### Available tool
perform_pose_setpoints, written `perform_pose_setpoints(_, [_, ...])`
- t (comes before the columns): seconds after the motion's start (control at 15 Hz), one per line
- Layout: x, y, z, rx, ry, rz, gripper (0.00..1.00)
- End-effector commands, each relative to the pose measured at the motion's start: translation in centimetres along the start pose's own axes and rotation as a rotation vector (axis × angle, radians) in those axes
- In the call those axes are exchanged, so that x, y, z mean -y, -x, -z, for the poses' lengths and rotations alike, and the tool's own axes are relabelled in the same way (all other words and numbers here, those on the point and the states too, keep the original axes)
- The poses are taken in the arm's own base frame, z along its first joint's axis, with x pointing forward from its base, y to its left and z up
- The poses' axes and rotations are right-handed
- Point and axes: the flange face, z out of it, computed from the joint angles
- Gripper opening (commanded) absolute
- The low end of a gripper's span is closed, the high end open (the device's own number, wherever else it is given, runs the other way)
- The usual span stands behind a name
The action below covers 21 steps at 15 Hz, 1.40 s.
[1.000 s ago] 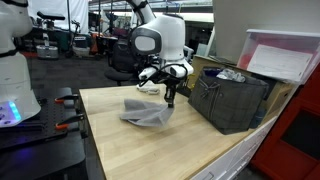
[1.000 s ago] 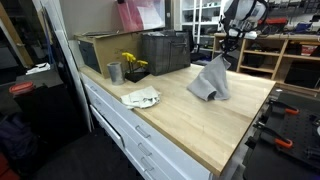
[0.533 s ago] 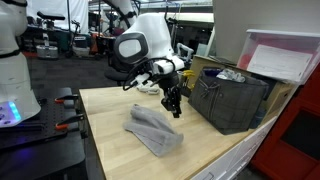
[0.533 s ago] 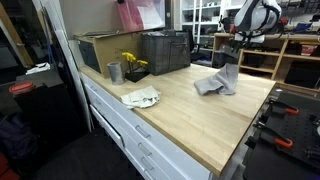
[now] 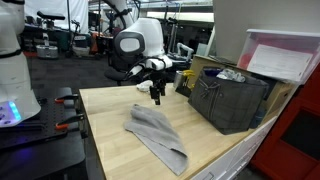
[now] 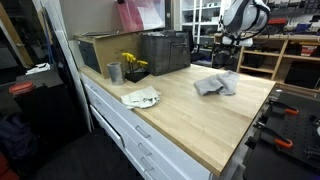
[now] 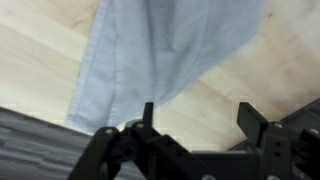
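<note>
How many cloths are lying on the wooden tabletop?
2. A grey cloth lies spread out below the gripper; a crumpled white cloth sits by the drawer-side edge, near the metal cup. Others may be hidden in the dark crate.

Even overhead indoor light; soft wrist view, blurred claw (image 7: 196, 118)

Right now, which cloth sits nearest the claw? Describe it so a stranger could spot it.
On the pale wooden worktop, look beside the dark crate, just below the claw. There lies a grey cloth, spread out in a long strip; the white rag, by contrast, is crumpled and far off.
</note>
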Motion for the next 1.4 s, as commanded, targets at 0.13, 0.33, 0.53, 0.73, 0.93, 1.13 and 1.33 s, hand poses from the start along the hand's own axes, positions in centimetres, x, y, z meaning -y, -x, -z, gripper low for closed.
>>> perform_pose_setpoints(0.13, [8.2,5.8,-1.0,0.222,-0.101,0.203,1.00])
perform_pose_setpoints(0.33, [10.5,8.6,-4.0,0.300,-0.058,0.273,1.00])
perform_pose_setpoints(0.53, [11.5,10.2,-7.8,0.355,-0.008,0.364,1.00])
perform_pose_setpoints(0.73, [12.2,11.0,-11.0,0.366,0.059,0.493,1.00])
perform_pose_setpoints(0.93, [12.5,10.7,-13.2,0.344,0.128,0.611,0.75])
perform_pose_setpoints(1.13, [12.3,10.0,-14.2,0.329,0.159,0.679,0.58])
perform_pose_setpoints(1.33, [12.3,9.9,-14.3,0.343,0.154,0.691,0.35])
